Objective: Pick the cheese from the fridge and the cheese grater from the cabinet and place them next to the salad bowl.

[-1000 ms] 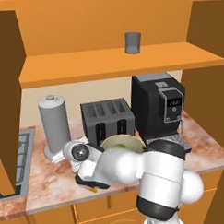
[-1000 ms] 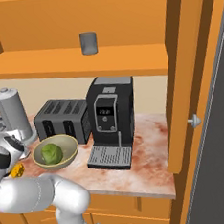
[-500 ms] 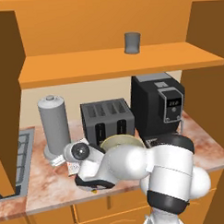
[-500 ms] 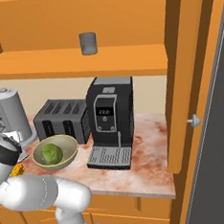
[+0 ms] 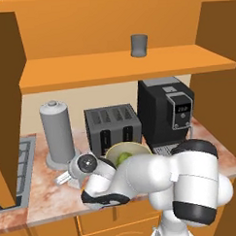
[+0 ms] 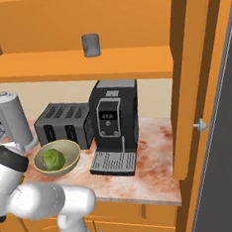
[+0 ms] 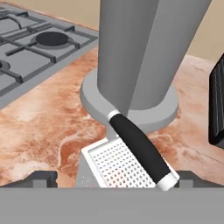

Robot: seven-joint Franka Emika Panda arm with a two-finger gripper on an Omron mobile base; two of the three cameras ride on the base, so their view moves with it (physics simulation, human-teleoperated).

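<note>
The cheese grater stands upright on the marble counter, its black handle on top and pointing at the base of a grey canister. My gripper is open and low over it, a fingertip on each side and clear of it. The salad bowl with its lettuce sits just right of my wrist, in front of the toaster; it also shows from the other side. The cabinet shelf hangs above. The fridge stands at the far right. The cheese is on the counter, mostly hidden behind my arm.
A tall grey canister stands right behind the grater. A toaster and a black coffee machine line the back. A dark cup sits on the shelf. The stove lies to the left.
My elbow has swung slightly to the right while the hand has stayed low beside the canister. The bowl and the appliances have not moved.
</note>
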